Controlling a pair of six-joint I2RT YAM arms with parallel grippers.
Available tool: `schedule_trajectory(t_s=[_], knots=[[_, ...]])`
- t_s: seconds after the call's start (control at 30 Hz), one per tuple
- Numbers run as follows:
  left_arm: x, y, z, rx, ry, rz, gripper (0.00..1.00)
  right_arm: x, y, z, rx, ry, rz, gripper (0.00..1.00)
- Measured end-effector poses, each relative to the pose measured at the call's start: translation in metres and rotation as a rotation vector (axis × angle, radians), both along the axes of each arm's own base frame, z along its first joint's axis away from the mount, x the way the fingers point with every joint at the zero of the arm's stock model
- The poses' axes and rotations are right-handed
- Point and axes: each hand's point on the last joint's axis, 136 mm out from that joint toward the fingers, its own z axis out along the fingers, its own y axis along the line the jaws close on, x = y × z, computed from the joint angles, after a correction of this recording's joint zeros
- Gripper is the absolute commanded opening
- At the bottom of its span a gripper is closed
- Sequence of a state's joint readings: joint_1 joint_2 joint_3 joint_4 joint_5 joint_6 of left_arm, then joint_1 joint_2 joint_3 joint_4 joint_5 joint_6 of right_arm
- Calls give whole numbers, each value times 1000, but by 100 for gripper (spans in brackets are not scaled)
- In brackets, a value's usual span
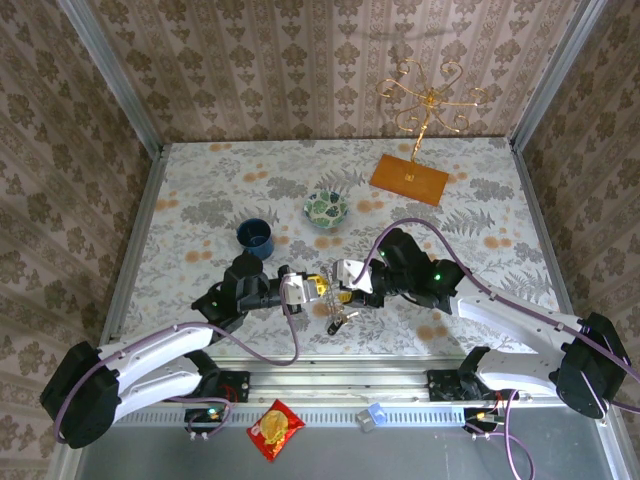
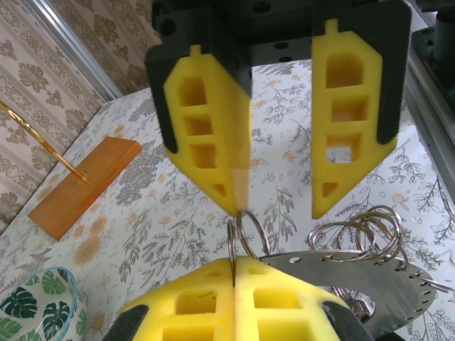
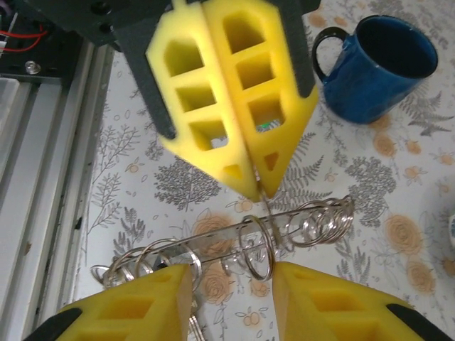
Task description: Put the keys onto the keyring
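Blue mug (image 1: 255, 237), patterned bowl (image 1: 327, 208) (upright) beyond keyring (image 2: 370, 284)

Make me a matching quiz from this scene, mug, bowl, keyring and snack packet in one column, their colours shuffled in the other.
1. mug
2. bowl
3. keyring
4. packet

a. red
b. grey metal
c. blue
d. green leaf pattern

Pairs: 1-c, 2-d, 3-b, 4-a

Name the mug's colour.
Dark blue mug, clearest in the right wrist view.
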State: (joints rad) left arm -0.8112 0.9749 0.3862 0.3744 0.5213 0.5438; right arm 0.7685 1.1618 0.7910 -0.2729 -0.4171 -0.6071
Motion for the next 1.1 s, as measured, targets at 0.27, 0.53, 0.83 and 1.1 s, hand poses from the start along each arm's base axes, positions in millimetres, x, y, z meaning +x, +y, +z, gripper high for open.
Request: schedule_trajectory(t_s=[0.27, 0.53, 0.83, 1.1], knots=[[2, 0, 0, 2, -5, 9, 0, -16, 0, -1, 8, 66, 51, 35], [1, 0, 0, 3, -5, 8, 0, -15, -3, 33, 149, 0, 22, 31], [0, 0, -3, -11, 3, 4, 0, 19, -2, 10, 157, -69, -89, 32], [-1, -1, -3, -20, 4, 0, 0, 27, 5, 3, 165, -73, -87, 29]])
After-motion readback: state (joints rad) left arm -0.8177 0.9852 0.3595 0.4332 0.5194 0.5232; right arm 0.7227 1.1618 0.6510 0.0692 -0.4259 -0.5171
